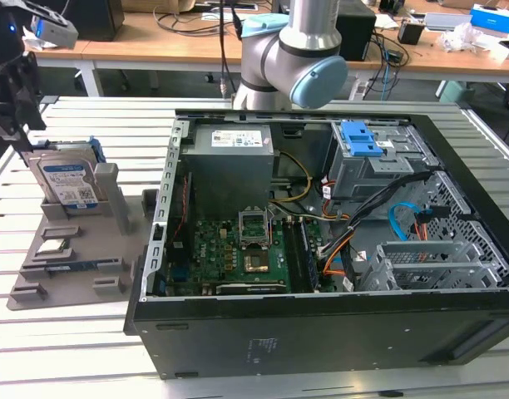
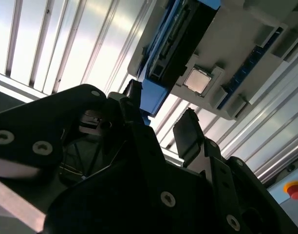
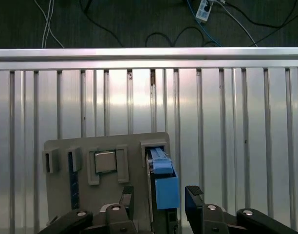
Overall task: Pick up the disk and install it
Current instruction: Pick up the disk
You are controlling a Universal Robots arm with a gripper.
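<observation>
I'd say the pickup is the step in hand. In the first wrist view the pincer (image 3: 159, 197) hangs wide, its two fingers (image 3: 193, 195) on either side of the disk (image 3: 163, 184) with a gap on each side. The disk stands on edge in a slot of the grey holder (image 3: 134, 141), with a small chip (image 3: 104, 161) lying just beside it. In the exterior view the holder sits at nine o'clock from the open computer (image 1: 321, 332), whose blue-latched cage (image 1: 363, 141) is toward one o'clock. A sound grasp calls for the fingers to be square on the blue frame's flanks. The desk (image 3: 236, 136) is ribbed bright aluminium, and wooden desks (image 1: 155, 50) strewn with cables stand behind.
</observation>
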